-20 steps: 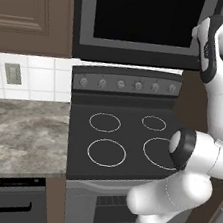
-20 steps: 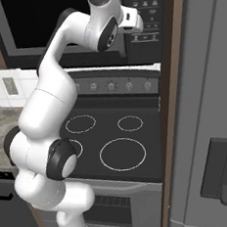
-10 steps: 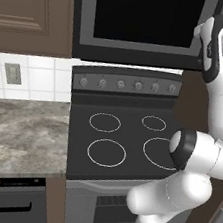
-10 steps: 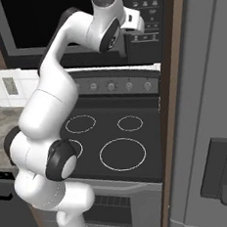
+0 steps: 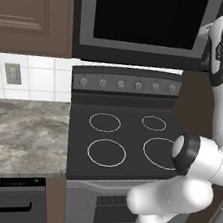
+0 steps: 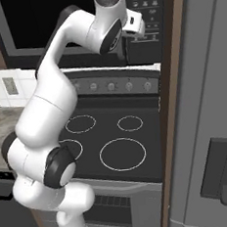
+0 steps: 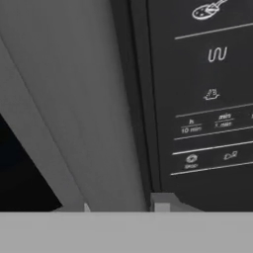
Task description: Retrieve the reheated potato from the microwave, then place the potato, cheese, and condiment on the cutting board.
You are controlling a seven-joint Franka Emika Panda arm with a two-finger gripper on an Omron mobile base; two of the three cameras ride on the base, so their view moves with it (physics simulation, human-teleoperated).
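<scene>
The microwave hangs above the stove with its dark glass door slightly ajar. The potato is hidden behind that door. My gripper is raised to the door's right edge, beside the button panel. In the hand view the long grey bar handle runs down between the two fingertips, and the gripper is shut on it, with the button panel just to the right. From the left base view the gripper sits at the microwave's right side, mostly hidden by my forearm. The cheese, condiment and cutting board are out of view.
A black stovetop with ring burners and a knob row lies below the microwave. A marble counter extends left under a brown cabinet. A tall grey fridge front and a brown side panel stand close on the right.
The gripper's jaws have gone from open to shut around the microwave handle. The hand has edged slightly back with the door; the door has begun to open.
</scene>
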